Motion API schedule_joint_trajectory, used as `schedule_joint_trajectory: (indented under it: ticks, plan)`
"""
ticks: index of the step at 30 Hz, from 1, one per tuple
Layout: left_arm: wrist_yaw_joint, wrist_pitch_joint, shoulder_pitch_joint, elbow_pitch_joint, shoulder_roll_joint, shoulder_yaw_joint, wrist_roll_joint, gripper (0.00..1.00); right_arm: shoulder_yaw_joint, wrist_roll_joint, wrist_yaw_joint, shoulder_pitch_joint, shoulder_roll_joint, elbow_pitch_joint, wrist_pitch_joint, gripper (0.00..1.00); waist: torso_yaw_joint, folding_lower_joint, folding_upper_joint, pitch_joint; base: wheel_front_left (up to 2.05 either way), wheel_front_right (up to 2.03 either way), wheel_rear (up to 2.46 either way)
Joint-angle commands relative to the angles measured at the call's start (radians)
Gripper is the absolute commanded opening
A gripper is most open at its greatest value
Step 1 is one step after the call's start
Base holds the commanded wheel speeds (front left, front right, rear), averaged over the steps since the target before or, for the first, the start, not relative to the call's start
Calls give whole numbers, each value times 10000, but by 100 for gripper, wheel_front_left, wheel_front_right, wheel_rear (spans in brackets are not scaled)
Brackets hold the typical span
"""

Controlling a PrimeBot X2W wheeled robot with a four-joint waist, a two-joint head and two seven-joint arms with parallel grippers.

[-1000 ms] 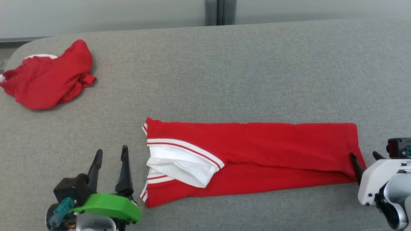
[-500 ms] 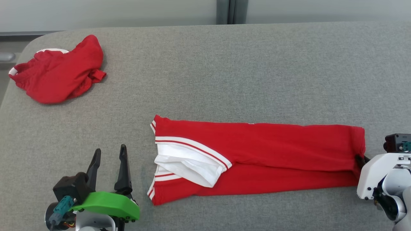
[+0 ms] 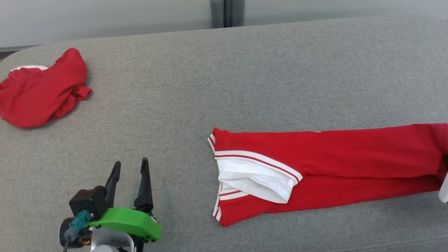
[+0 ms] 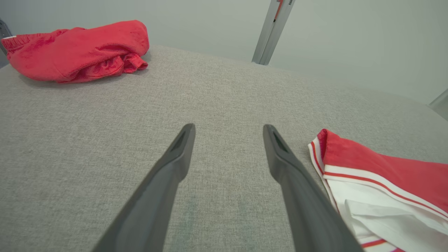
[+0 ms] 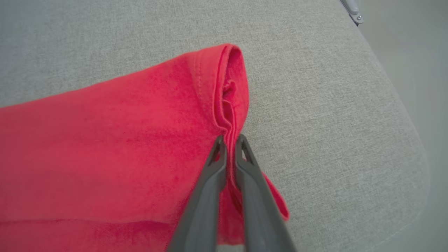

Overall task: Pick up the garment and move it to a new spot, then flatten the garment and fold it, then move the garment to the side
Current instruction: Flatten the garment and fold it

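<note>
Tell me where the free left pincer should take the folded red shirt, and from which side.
I'd grip the striped short end of the shirt, coming in low from the left, where the left pincer stands open. That end lies flat and layered; the right pincer pinches the opposite hem.

Bare grey surface (image 3: 245, 80) lies open between the crumpled red heap (image 3: 38, 91) (far left) and folded garment (image 3: 350, 157).

At 6 o'clock, right gripper (image 5: 229, 140) w/ jaws pinched tight on hemmed edge of red garment (image 5: 115, 140). Garment spreads toward 9 o'clock over grey fabric surface (image 5: 315, 87), bare btwn 12 and 4 o'clock.
</note>
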State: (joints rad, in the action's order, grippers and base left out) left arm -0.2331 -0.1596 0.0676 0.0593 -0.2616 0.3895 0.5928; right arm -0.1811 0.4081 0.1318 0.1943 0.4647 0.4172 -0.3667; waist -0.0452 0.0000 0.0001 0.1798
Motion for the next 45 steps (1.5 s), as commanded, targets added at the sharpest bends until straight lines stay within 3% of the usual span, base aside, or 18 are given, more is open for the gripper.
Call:
schedule_joint_trajectory:
  ticks: [1,10,18,23,31,43,44,45]
  plan:
    - [32,2,186,35,35,14,-81,100,-7,132,-21,-33,-100,-142,79,0,-85,0,-1,26,0,0,0]
    - [128,48,266,300,85,214,-65,100,942,450,-18,-471,-683,-1922,-106,0,-67,0,-1,-354,0,0,0]
    - [189,43,65,430,144,376,44,100,2468,1130,-15,-987,-1765,-4258,-638,0,385,0,-1,-931,0,0,0]
    - [198,35,-17,486,184,458,91,100,3551,1527,-15,-1033,-2482,-4846,-650,0,731,0,-1,-1134,0,0,0]
    - [172,32,10,460,209,510,108,100,4893,2024,-14,-703,-3404,-3970,-208,0,1247,0,-1,-1139,0,0,0]
    - [207,-120,354,560,261,506,166,100,5766,2113,-12,513,-3767,-1824,551,0,1570,0,-1,-713,0,0,0]
    - [202,-127,366,569,268,504,171,100,5801,2134,-12,586,-3776,-1673,571,26,1573,0,-1,-698,0,0,0]
    - [194,-126,375,586,276,503,173,100,5882,2131,-12,659,-3787,-1504,560,38,1572,0,-1,-681,0,0,0]
